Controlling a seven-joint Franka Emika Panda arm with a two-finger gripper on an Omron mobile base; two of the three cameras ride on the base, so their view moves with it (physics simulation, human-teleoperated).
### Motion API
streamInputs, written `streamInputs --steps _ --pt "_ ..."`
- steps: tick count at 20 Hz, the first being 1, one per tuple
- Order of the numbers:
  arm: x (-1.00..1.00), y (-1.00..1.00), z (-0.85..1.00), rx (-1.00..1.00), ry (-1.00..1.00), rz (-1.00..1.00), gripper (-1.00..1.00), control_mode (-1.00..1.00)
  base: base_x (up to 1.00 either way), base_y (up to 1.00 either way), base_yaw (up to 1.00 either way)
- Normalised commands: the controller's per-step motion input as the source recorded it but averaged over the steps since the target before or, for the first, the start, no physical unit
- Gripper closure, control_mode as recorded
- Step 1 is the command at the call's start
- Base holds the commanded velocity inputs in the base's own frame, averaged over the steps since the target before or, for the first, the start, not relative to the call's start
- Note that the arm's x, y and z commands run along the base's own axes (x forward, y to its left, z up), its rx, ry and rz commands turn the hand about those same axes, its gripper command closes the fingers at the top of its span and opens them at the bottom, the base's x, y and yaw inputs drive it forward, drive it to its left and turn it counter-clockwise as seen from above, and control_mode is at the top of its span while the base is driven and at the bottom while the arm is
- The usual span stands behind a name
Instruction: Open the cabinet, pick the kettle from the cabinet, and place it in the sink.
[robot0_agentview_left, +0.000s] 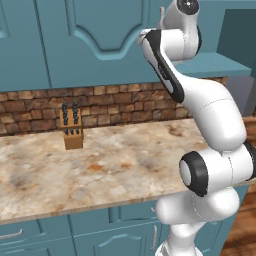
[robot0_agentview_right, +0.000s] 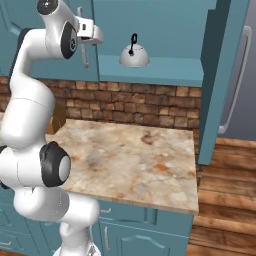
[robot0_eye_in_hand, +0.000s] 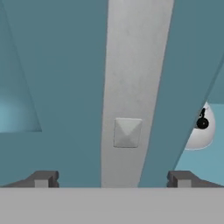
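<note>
Gripper (robot0_eye_in_hand: 113, 178): jaws spread wide, set astride the silver bar handle (robot0_eye_in_hand: 131, 87) of the cabinet (robot0_agentview_right: 150, 30). Kettle (robot0_agentview_right: 134, 56): seen upright on the cabinet's open shelf, near its front edge.

The tall teal wall cabinet with arched raised panels (robot0_agentview_left: 95, 40) hangs above the beige marbled counter (robot0_agentview_left: 100, 170), with the brown brick backsplash (robot0_agentview_left: 115, 107) running between them. A wooden knife block (robot0_agentview_left: 72, 131) stands on the counter near the back, close to the bricks. In the right base view the small rounded silvery-white kettle with a black looped handle (robot0_agentview_right: 134, 55) sits on the open cabinet shelf (robot0_agentview_right: 160, 70), to the right of the white arm's two-finger gripper (robot0_agentview_right: 92, 35). The gripper is up at the long vertical silver bar handle (robot0_eye_in_hand: 129, 87) (its tips spread wide, one to each side of the bar). Through the hand view the kettle lies beyond the door's edge, right of the handle. Teal base cabinets (robot0_agentview_left: 75, 235) sit beneath the counter.
</note>
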Motion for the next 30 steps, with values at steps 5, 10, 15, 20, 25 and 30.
streamInputs --steps 5,10,15,20,25,30 --pt "0.28 0.17 -0.08 0.00 -0.05 0.00 1.00 -1.00 0.00 0.00 0.00" --pt "0.17 0.30 -0.05 0.00 -0.11 0.00 1.00 -1.00 0.00 0.00 0.00" --pt "0.15 0.35 -0.03 -0.01 -0.08 -0.01 1.00 -1.00 0.00 0.00 0.00" --pt "0.12 0.42 -0.03 0.00 -0.03 0.00 1.00 -1.00 0.00 0.00 0.00" --pt "-0.01 0.41 -0.01 0.00 0.00 0.00 1.00 -1.00 0.00 0.00 0.00" --pt "-0.19 0.40 0.00 0.00 0.00 0.03 1.00 -1.00 0.00 0.00 0.00"
